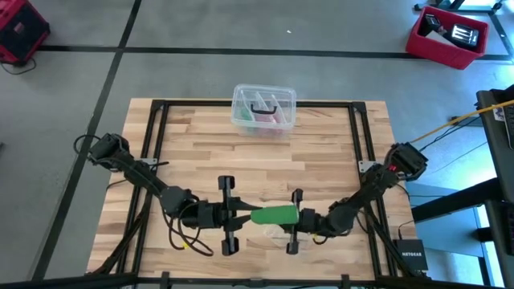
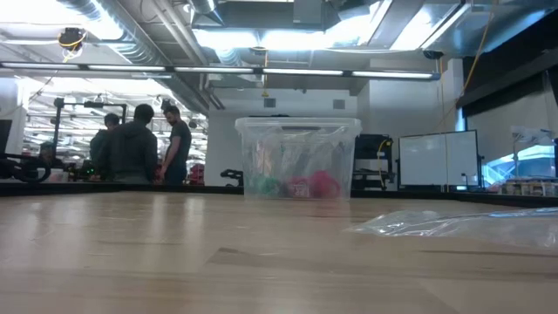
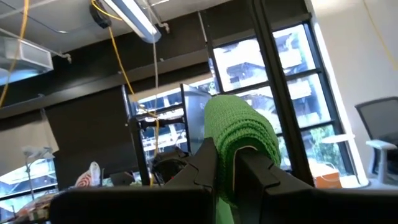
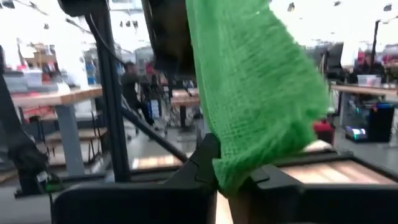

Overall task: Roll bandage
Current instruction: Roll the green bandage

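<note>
Facing jaws of left gripper and right gripper, both clamped on the green bandage between them.

Two dark multi-joint arms, left arm and right arm, black matte housings, black crossbar at each wrist, small red mark near right arm's upper joint, black cable looped beside left wrist, blocky black fingers with angled edges
</note>
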Motion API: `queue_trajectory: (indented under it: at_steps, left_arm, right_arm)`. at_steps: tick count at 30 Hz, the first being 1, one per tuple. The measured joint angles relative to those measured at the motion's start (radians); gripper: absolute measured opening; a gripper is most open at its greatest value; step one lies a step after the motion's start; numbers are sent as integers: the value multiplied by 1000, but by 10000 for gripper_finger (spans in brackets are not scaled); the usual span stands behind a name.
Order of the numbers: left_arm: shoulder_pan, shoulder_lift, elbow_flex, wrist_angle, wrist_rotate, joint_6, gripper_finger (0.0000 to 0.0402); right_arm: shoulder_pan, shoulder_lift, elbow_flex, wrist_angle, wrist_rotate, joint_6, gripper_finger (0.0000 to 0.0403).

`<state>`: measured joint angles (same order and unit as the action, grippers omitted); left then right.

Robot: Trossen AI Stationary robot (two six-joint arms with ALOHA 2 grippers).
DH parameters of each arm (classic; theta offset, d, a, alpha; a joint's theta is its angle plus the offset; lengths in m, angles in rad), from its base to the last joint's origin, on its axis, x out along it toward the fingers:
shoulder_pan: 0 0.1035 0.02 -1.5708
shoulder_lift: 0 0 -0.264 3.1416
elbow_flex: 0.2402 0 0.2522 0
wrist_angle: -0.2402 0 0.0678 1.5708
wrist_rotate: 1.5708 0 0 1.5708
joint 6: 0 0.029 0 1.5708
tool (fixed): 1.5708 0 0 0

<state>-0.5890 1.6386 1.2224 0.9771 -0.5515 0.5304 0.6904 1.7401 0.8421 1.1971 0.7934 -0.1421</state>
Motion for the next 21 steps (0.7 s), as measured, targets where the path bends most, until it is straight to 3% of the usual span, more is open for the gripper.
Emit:
queue_trajectory:
  at_steps: [5, 14, 21]
  left_arm:
    - [16, 0, 0, 26, 6, 7, 21]
    - [27, 2, -1, 71, 6, 52, 21]
    - [27, 2, -1, 86, 7, 69, 21]
  right_arm:
    - [-24, 0, 0, -162, -14, 101, 6]
    - [-38, 18, 2, -434, -57, 311, 25]
    - [-38, 56, 2, -496, -99, 390, 17]
